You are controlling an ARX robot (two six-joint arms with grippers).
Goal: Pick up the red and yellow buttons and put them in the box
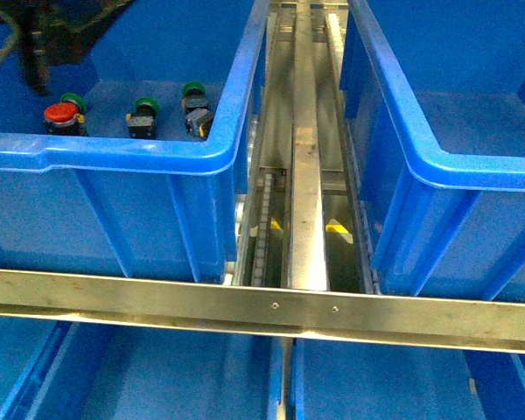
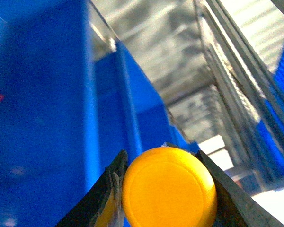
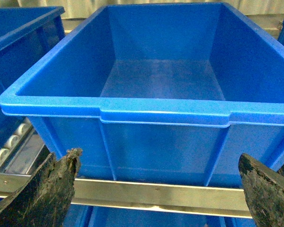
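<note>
Left gripper [image 2: 160, 163] clamped on yellow button [image 2: 169, 195] — right gripper [image 3: 159, 164] spread wide (red button [image 1: 61, 114] in left bin [image 1: 114, 150]).

My left gripper [image 2: 160, 163] is clamped on the yellow button [image 2: 169, 194], one finger [image 2: 106, 194] pressed to each side of its cap. My left arm [image 1: 44, 39] hangs dark, far to my left. My right gripper [image 3: 161, 189] has its fingers [image 3: 52, 189] spread wide apart.
</note>
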